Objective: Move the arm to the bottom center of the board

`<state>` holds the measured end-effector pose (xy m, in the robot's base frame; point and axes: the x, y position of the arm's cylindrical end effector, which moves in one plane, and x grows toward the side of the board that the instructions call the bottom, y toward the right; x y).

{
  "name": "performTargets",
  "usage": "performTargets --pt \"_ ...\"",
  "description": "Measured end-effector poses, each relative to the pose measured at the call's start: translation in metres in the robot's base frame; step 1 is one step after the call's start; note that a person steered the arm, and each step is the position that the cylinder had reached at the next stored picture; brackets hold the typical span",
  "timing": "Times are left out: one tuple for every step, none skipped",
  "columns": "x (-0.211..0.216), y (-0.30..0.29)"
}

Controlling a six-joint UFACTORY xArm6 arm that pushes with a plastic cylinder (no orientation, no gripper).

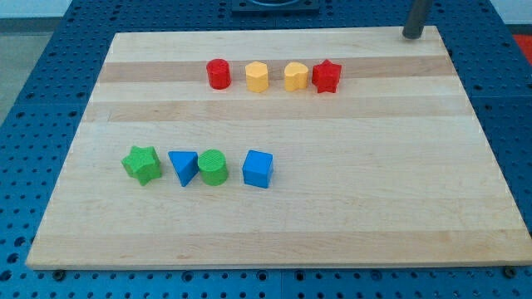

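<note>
My tip [411,36] rests at the top right corner of the wooden board [349,208], far from all blocks. An upper row holds a red cylinder [219,73], a yellow hexagon block [258,76], a yellow heart-like block [295,76] and a red star [327,76]; the last two touch. A lower row holds a green star [142,164], a blue triangle [183,167], a green cylinder [213,167] and a blue cube [258,169]. The nearest block to the tip is the red star, well to its left and below.
The board lies on a blue perforated table [33,100]. A dark fixture [274,7] sits beyond the board's top edge.
</note>
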<state>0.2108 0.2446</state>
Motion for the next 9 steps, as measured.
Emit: performTargets --pt "-0.02 -0.011" --pt "-0.02 -0.034" --pt "-0.02 -0.043" --pt "-0.005 -0.012" --pt "0.024 0.043" --pt "0.083 0.007" --pt "0.155 -0.034" --pt "0.241 -0.042" --pt "0.308 -0.063"
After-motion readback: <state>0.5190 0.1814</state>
